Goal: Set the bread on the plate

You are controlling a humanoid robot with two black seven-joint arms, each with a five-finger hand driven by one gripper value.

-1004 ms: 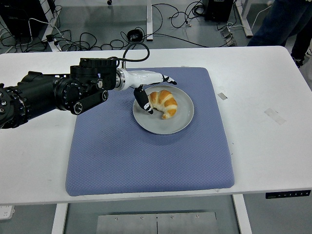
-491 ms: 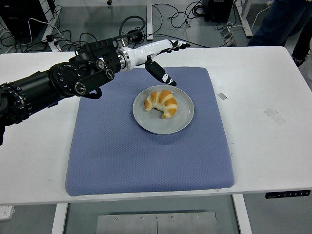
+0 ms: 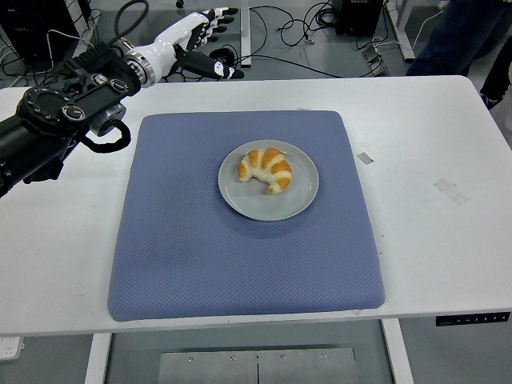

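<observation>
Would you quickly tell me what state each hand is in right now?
Left hand: open, holding nothing, above the table's far edge.
Right hand: not in view.

The supporting surface is a white rectangular table [image 3: 448,240] with a smooth top, its near edge running along the bottom of the view. Lying directly on it, centred, is a large blue square textured fabric mat [image 3: 240,256] with rounded corners, set flat and square to the table edges. To the right of the mat, two small pale strips of tape are stuck to the tabletop: one [image 3: 365,158] just beside the mat's right edge, the other [image 3: 451,189] farther right, well apart from the mat.
</observation>
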